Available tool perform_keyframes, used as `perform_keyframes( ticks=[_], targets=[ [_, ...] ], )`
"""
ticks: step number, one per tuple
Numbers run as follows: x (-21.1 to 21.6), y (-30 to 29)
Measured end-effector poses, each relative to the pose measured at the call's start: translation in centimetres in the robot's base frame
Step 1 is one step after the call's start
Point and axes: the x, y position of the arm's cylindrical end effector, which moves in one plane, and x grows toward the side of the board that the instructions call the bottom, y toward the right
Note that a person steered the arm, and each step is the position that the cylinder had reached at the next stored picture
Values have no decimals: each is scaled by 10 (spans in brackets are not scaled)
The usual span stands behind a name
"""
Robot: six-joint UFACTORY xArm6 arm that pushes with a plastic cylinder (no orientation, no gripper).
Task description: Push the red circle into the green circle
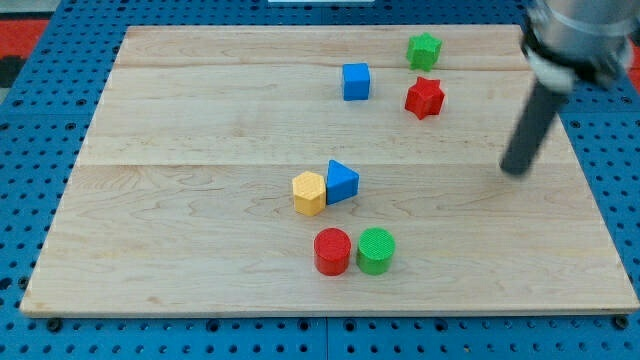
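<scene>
Jawless, ending only in a bare rod holding nothing, my tip (517,170) is hovering well right of the red circle (332,251), which is not yet touching the green circle (376,250), so the task is looking incomplete.

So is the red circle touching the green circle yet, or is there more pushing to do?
It isn't done: the red circle sits just short of the green circle near the view's bottom. Nothing is being pushed now; my tip is far off at the view's right, away from every block. Little seems left.
</scene>
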Motion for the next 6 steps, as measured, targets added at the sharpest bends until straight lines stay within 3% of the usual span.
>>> perform_keyframes(
  ticks=[1,3,6],
  targets=[
    [84,-46],
    [86,-246],
    [38,-212]
  ],
)
